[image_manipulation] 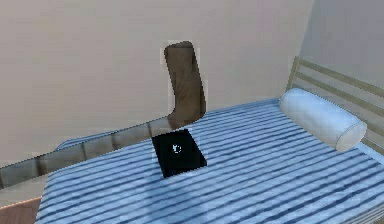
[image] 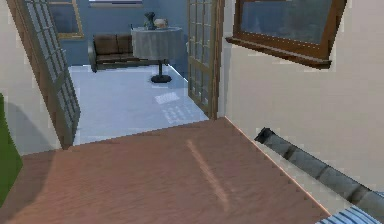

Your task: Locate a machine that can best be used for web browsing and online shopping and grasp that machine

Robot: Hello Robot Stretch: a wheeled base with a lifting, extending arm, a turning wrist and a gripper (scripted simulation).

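Arm side view. Nearest is the bed (image_manipulation: 260, 185), with a soft blue-and-white striped cover, lightly rumpled, running from 6 o'clock up to mid-frame. The laptop (image_manipulation: 178, 153) lies on the cover just left of centre: a flat black slab, lid down, with a small pale mark on top. A white bolster-shaped pillow (image_manipulation: 322, 118) sits at 3 o'clock against a pale slatted wooden headboard (image_manipulation: 335, 80). At 12 o'clock from the laptop, over the bed, the tall brown curved end of my own grey segmented arm stands upright and smooth. A plain beige wall (image_manipulation: 80, 60) is behind.

Forward view. Nearest is the red-brown plank floor (image: 150, 180). A green shape (image: 7, 150) at 9 o'clock is cut by the edge. At 12 o'clock, glass-paned wooden doors (image: 203, 50) stand open onto a pale-floored room. In it is a round tabletop (image: 157, 42) draped in light cloth on a dark pedestal, with a dark sofa (image: 112, 50) to its left. A wood-framed window (image: 285, 30) is at 2 o'clock.

Pincer: state cannot be told.
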